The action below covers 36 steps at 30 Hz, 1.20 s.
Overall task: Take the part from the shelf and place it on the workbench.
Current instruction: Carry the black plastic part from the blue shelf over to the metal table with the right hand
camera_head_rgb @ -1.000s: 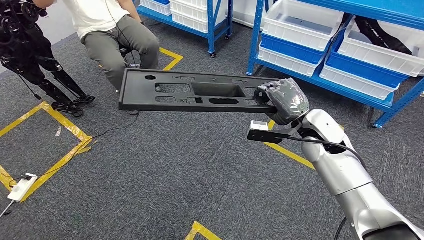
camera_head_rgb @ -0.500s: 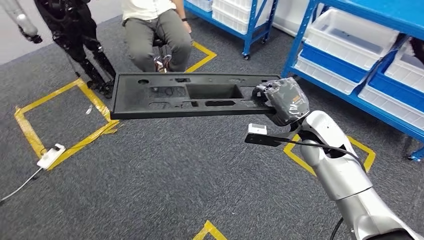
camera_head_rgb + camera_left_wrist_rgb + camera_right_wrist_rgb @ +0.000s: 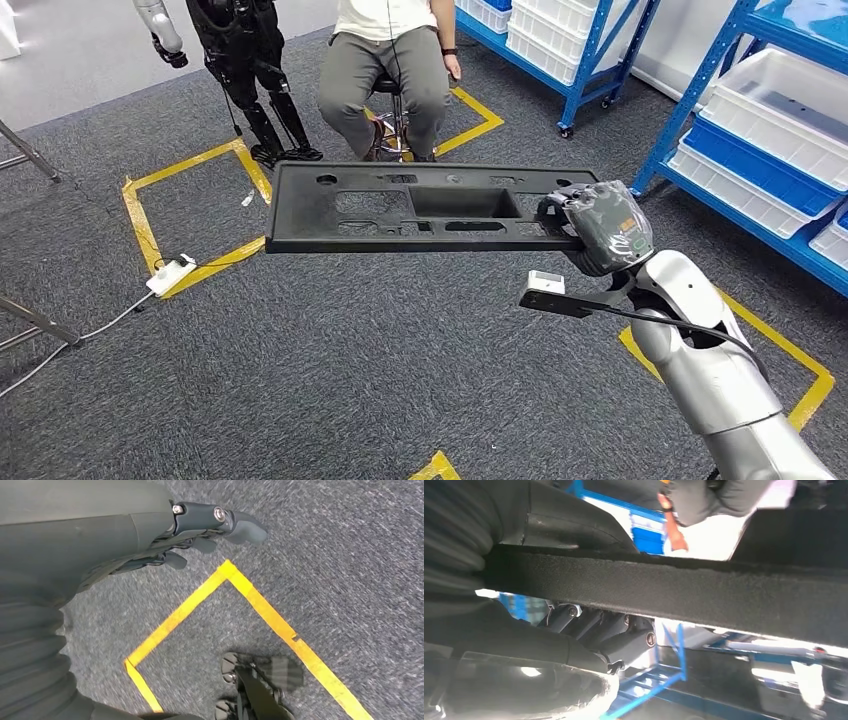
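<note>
I'm mid-carry: my right hand [image 3: 598, 228] clamps the black part [image 3: 420, 205] by one end (left hand [image 3: 200, 535] loose, empty); next I need the workbench found.

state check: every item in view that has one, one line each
black part: off the shelf, held level at one end over the carpet
right hand: grips the part's end
left hand: holds nothing, fingers loosely curled, over the floor
white bins: on the blue rack
person: seated on a stool
</note>
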Motion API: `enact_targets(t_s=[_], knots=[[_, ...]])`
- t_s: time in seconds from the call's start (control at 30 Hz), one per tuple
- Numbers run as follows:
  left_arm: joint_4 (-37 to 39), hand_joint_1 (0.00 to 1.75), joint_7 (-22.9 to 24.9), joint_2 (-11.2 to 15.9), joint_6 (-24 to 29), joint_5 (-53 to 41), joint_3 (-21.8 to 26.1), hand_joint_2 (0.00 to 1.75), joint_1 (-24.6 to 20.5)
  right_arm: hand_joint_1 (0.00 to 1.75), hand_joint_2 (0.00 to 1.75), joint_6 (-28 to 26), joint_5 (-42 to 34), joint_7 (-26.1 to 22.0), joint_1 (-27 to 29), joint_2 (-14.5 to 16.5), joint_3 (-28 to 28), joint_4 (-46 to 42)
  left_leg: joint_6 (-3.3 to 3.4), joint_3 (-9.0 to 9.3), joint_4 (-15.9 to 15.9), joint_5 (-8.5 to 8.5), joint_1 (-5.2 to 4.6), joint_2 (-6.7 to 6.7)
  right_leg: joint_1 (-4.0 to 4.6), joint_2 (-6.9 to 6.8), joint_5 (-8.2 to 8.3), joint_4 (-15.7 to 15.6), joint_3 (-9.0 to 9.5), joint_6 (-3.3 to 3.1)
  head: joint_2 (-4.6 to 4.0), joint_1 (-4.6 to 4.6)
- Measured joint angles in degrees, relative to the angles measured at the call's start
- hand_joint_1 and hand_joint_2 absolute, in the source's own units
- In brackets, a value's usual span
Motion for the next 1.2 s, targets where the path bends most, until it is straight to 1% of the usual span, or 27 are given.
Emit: enact_targets(t_s=[0.07,0.1,0.13,0.17,0.2,0.23,0.3,0.33,0.37,0.4,0.43,0.47,0.53,0.57,0.6,0.63,0.67,0.73,0.8,0.87,0.9,0.97,1.03,1.1,1.13,1.17,1.2], knots=[[0.0,0.0,0.0,-0.1,0.0,0.0,0.0,1.75,-0.1,1.75,1.75,-0.1,0.0,0.0,0.2,-0.1,0.0,-0.2,-0.81,-3.85,7.5,-3.36,0.81,1.76,0.05,-1.47,-0.14,0.0,0.09,-0.24,0.0,-0.11],[0.0,0.0,0.0,-0.1,0.0,0.0,0.0,1.75,-0.1,1.75,1.75,-0.1,0.0,0.0,0.3,-0.1,-0.1,-0.2,-1.17,-4.94,9.5,-3.79,1.24,2.02,0.01,-2.24,-0.21,0.0,0.09,-0.24,0.0,-0.12],[0.0,0.0,0.0,-0.1,0.0,0.0,0.0,1.75,-0.1,1.75,1.75,-0.1,0.0,0.0,0.4,-0.1,-0.1,-0.2,-1.5,-4.88,9.2,-3.2,1.65,2.25,-0.06,-3.0,-0.27,0.0,0.1,-0.17,0.0,-0.13],[0.0,0.0,0.0,-0.1,0.0,-0.1,0.0,1.75,-0.1,1.75,1.75,-0.1,0.0,0.0,0.5,-0.1,-0.1,-0.3,-1.79,-3.52,6.7,-1.78,2.0,2.68,-0.2,-3.75,-0.38,0.0,0.16,0.01,0.0,-0.12],[0.0,0.0,0.0,-0.1,-0.2,-0.2,0.0,1.75,-0.1,1.75,1.75,-0.1,0.1,0.0,0.5,-0.1,-0.1,-0.4,-2.03,-1.2,2.8,-0.12,2.23,3.73,-0.27,-4.42,-0.52,0.0,0.3,0.29,0.0,-0.14],[0.0,0.0,-0.1,-0.2,-0.5,-0.4,-0.1,1.75,-0.2,1.75,1.75,-0.1,0.3,0.1,0.6,-0.2,-0.2,-0.6,-2.15,1.23,-1.3,1.26,2.3,5.58,-0.11,-5.06,-0.76,0.1,0.42,0.69,-0.01,-0.25],[0.0,0.0,-0.1,-0.3,-1.0,-1.3,-0.5,1.75,-0.5,1.75,1.75,-0.3,0.7,0.4,1.2,-0.7,-0.9,-1.5,-1.7,4.15,-5.8,2.55,2.14,7.85,0.31,-6.45,-1.32,0.1,0.88,1.71,-0.01,-0.15],[0.0,0.0,0.0,-0.3,-1.1,-1.8,-0.8,1.75,-0.6,1.75,1.75,-0.5,0.9,0.7,1.8,-0.9,-1.2,-2.2,-1.23,4.42,-6.2,2.6,1.9,7.85,0.52,-7.28,-1.55,-0.1,1.29,2.25,-0.01,-0.04],[0.0,0.0,0.3,-0.3,-1.1,-2.3,-1.0,1.75,-0.7,1.75,1.75,-0.6,1.1,0.9,2.6,-1.2,-1.7,-2.9,-0.65,4.44,-6.2,2.68,1.67,6.76,0.59,-8.19,-1.72,-0.3,1.85,2.81,0.0,0.16],[0.0,0.0,0.6,-0.3,-1.0,-2.7,-1.3,1.75,-0.7,1.75,1.75,-0.7,1.3,1.3,3.6,-1.4,-2.1,-3.8,-0.09,4.61,-6.4,2.78,1.54,5.85,0.5,-8.45,-1.96,-0.3,2.27,3.29,0.0,0.24],[0.0,0.0,0.8,-0.3,-0.9,-3.0,-1.5,1.75,-0.7,1.75,1.75,-0.7,1.5,1.5,4.9,-1.6,-2.6,-4.8,0.46,4.77,-6.7,2.94,1.45,4.99,0.35,-7.51,-2.56,0.5,2.16,3.55,0.0,0.25],[0.0,0.0,0.9,-0.3,-0.9,-3.2,-1.7,1.75,-0.8,1.75,1.75,-0.7,1.7,1.8,6.4,-1.9,-3.2,-5.8,1.03,4.92,-6.9,3.12,1.4,4.12,0.18,-5.85,-3.63,2.4,1.4,3.53,0.0,0.32],[-0.1,0.0,0.9,-0.3,-1.0,-3.6,-2.0,1.75,-1.2,1.75,1.75,-0.8,2.0,2.0,9.5,-2.8,-4.6,-7.6,1.84,4.97,-7.0,3.23,1.21,2.25,-0.1,-1.84,-6.96,9.9,-2.4,2.94,0.0,0.66],[-0.1,0.0,0.9,-0.3,-1.1,-3.8,-2.1,1.75,-1.3,1.75,1.75,-0.8,2.1,2.0,10.9,-3.1,-5.3,-8.2,2.07,4.94,-7.0,3.2,1.05,1.22,-0.04,-0.88,-8.41,14.1,-4.81,2.77,0.0,0.86],[-0.1,0.0,1.0,-0.3,-1.1,-4.0,-2.2,1.75,-1.3,1.75,1.75,-0.8,2.2,1.9,11.9,-3.3,-5.8,-8.7,2.19,4.96,-7.0,3.15,0.89,0.18,0.05,-0.35,-9.07,16.8,-6.74,2.85,0.0,0.99],[0.0,0.0,1.1,-0.4,-1.0,-4.1,-2.3,1.75,-1.3,1.75,1.75,-0.7,2.2,1.7,12.6,-3.4,-6.1,-9.1,2.26,5.0,-7.0,3.11,0.7,-0.82,0.17,-0.05,-8.68,17.5,-7.74,3.11,0.0,1.07],[0.0,0.0,1.2,-0.4,-0.9,-4.1,-2.3,1.75,-1.2,1.75,1.75,-0.6,2.1,1.4,12.8,-3.4,-6.3,-9.3,2.27,5.09,-7.0,3.08,0.54,-1.67,0.26,0.2,-7.17,15.4,-7.31,3.48,-0.01,1.09],[0.0,0.0,0.9,-0.5,-0.7,-3.8,-2.3,1.75,-1.2,1.75,1.75,-0.2,2.0,0.6,12.3,-3.1,-6.4,-9.6,2.19,5.24,-6.9,3.0,0.28,-3.18,0.29,1.84,-2.91,7.0,-4.24,3.93,0.0,1.15],[0.0,0.0,0.5,-0.5,-0.7,-3.4,-2.3,1.75,-1.3,1.75,1.75,0.4,2.2,-0.1,11.2,-2.5,-6.2,-9.5,1.89,5.14,-6.8,2.83,0.02,-4.48,0.41,3.4,-0.22,1.4,-1.82,3.36,0.0,1.18],[0.0,0.0,0.4,-0.4,-0.7,-3.2,-2.3,1.75,-1.1,1.75,1.75,0.7,2.6,-0.3,10.0,-1.6,-5.7,-9.3,1.46,4.83,-6.8,2.78,-0.05,-5.58,0.58,3.0,0.27,0.6,-1.33,2.35,0.0,1.16],[0.0,0.0,0.4,-0.4,-0.7,-3.2,-2.3,1.75,-1.0,1.75,1.75,0.7,2.7,-0.3,9.4,-1.1,-5.4,-9.1,1.24,4.64,-6.6,2.69,0.03,-5.4,0.45,2.43,0.36,0.6,-1.21,1.92,0.0,1.14],[0.0,0.0,0.4,-0.3,-0.7,-3.1,-2.3,1.75,-0.8,1.75,1.75,0.7,2.7,-0.3,8.4,-0.4,-5.0,-8.8,0.64,3.49,-4.2,1.18,0.0,-2.7,0.14,1.17,0.4,0.3,-0.81,0.94,0.0,1.03],[0.0,0.0,0.5,-0.2,-0.6,-3.2,-2.3,1.75,-0.8,1.75,1.75,0.6,2.7,-0.3,7.7,-0.1,-4.9,-8.5,0.03,0.14,2.4,-2.27,0.13,0.66,0.21,-0.19,0.15,0.1,-0.47,0.14,0.0,0.92],[0.0,0.0,0.7,-0.2,-0.6,-3.2,-2.3,1.75,-0.7,1.75,1.75,0.6,2.5,-0.3,7.2,0.1,-4.8,-8.1,-0.48,-3.92,9.4,-4.7,0.68,1.7,0.41,-1.67,-0.1,0.2,-0.33,-0.16,0.0,0.91],[0.0,0.0,0.7,-0.2,-0.6,-3.2,-2.3,1.75,-0.6,1.75,1.75,0.6,2.3,-0.4,7.0,0.2,-4.7,-7.8,-0.69,-4.84,10.6,-4.47,0.94,1.92,0.44,-2.37,-0.22,0.2,-0.26,-0.2,0.0,0.89],[0.0,0.0,0.7,-0.1,-0.6,-3.2,-2.3,1.75,-0.5,1.75,1.75,0.6,2.2,-0.4,6.7,0.3,-4.6,-7.5,-0.87,-4.53,9.4,-3.22,1.18,2.22,0.43,-3.01,-0.35,0.2,-0.16,-0.15,0.0,0.88],[0.0,0.0,0.7,-0.1,-0.6,-3.2,-2.3,1.75,-0.4,1.75,1.75,0.6,2.0,-0.5,6.6,0.3,-4.4,-7.2,-0.96,-2.91,5.9,-1.22,1.35,2.84,0.42,-3.63,-0.53,0.2,0.03,-0.03,0.0,0.88]])
